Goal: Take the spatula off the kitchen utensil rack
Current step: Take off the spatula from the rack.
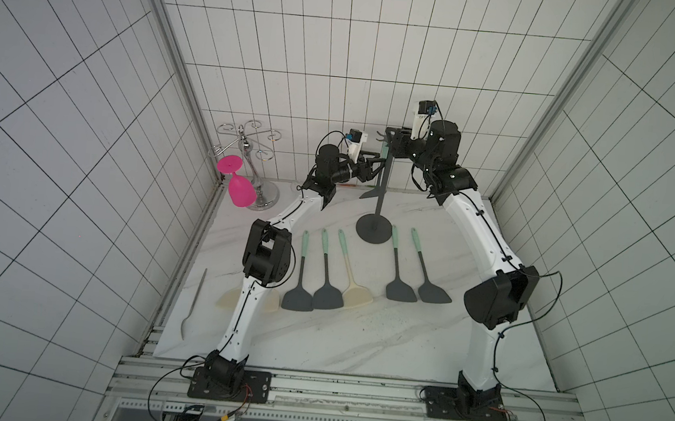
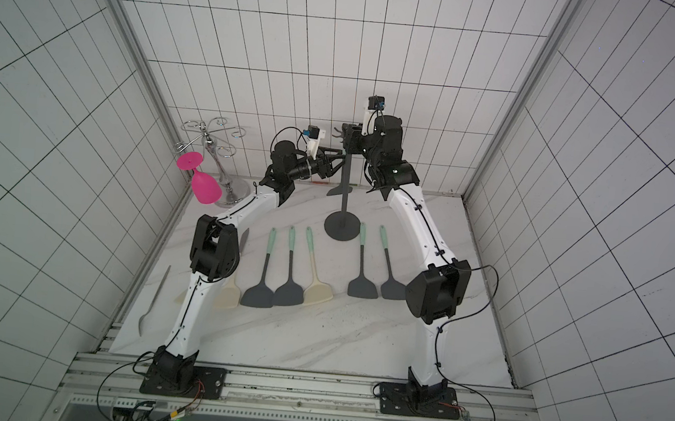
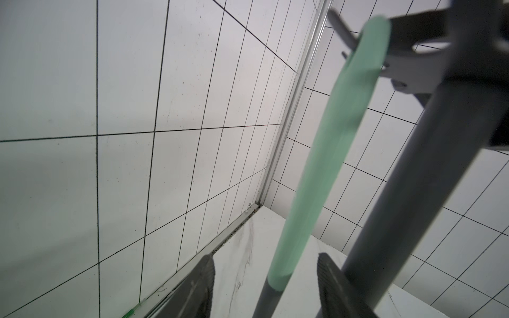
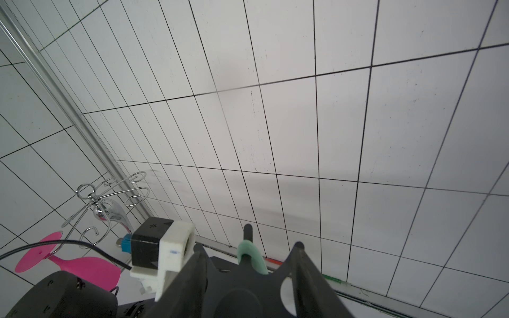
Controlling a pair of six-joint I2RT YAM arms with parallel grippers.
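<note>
The spatula hangs on the rack, not yet lifted. My left tool straddles its handle, apart; whether my right tool clamps the rack's top, I cannot tell.

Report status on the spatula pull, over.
Left gripper open, astride spatula handle. Right gripper at rack crown, grip unclear. Spatula on its hook. Pole crowds left gripper.
</note>
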